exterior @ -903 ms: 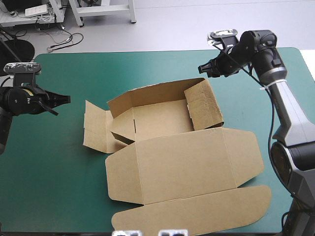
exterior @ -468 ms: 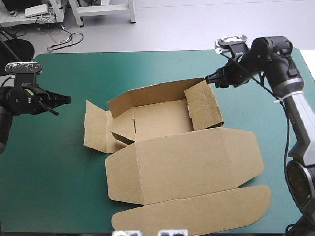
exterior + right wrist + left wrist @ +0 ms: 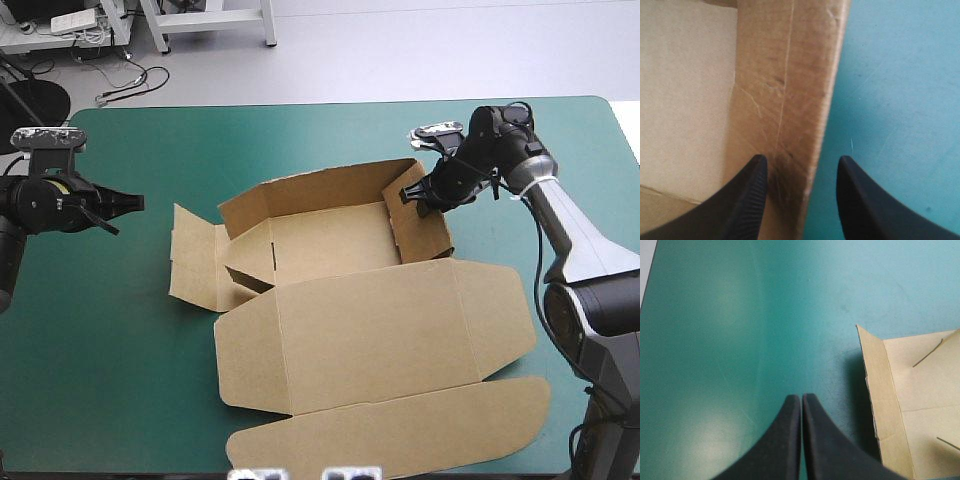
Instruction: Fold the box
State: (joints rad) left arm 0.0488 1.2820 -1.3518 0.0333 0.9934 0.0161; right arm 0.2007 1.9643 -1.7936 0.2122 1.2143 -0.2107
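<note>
At the raised right end wall of the brown box [image 3: 785,75], the right pincer [image 3: 801,200] stands released, one black finger on each side of the wall's edge. The left pincer [image 3: 801,404] is clenched over the teal-green counter [image 3: 110,380] near the left flap. The box lies mid-counter, lid flat.

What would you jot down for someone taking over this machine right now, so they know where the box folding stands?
Left gripper: shut, holding nothing, over the teal-green cover to the left of the box.
Right gripper: open, fingers either side of the raised right wall, not clamped.
Box: mid-table, lid flat toward the near edge.
Done: far and right walls stand.
Left to do: the left flap lies splayed out; it likely needs raising and tucking to finish the tray.
</note>
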